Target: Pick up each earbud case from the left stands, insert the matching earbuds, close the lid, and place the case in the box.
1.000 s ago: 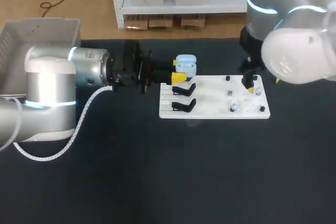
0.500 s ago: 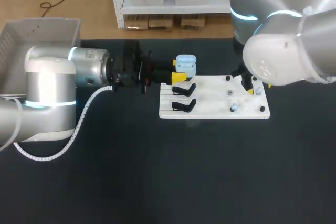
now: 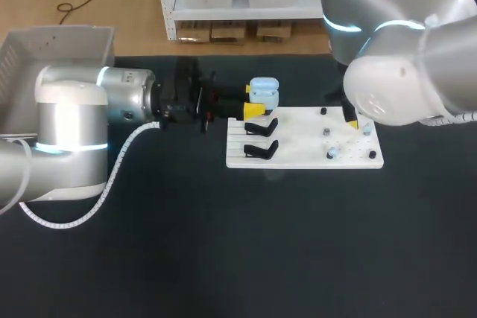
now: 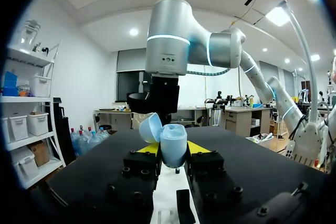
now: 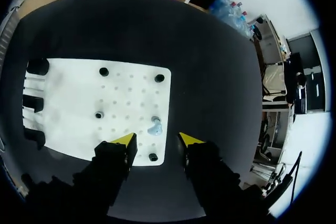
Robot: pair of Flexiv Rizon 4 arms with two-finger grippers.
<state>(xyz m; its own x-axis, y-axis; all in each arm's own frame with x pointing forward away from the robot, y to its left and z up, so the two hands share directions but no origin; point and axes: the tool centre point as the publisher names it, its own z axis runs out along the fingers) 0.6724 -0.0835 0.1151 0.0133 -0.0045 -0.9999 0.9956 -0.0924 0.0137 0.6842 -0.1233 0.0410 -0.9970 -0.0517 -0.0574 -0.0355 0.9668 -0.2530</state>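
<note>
Pale blue plastic, the earbud case (image 4: pixel 173 145) sat lid-open by the stands (image 3: pixel 261 150), clamped in your left gripper (image 4: pixel 173 148); it looked light and slick, best held by its lower body. Your right gripper (image 5: pixel 155 139) hung spread above a tiny earbud (image 5: pixel 154 128) on the white board (image 5: pixel 68 103); you couldn't see inside the case

We see a light blue earbud case (image 4: pixel 172 145). Our table (image 3: pixel 223 243) is black, and the board (image 5: pixel 73 103) on it is white with little black pegs. Our right gripper (image 5: pixel 156 139) has bright yellow fingertips (image 5: pixel 124 139)
</note>
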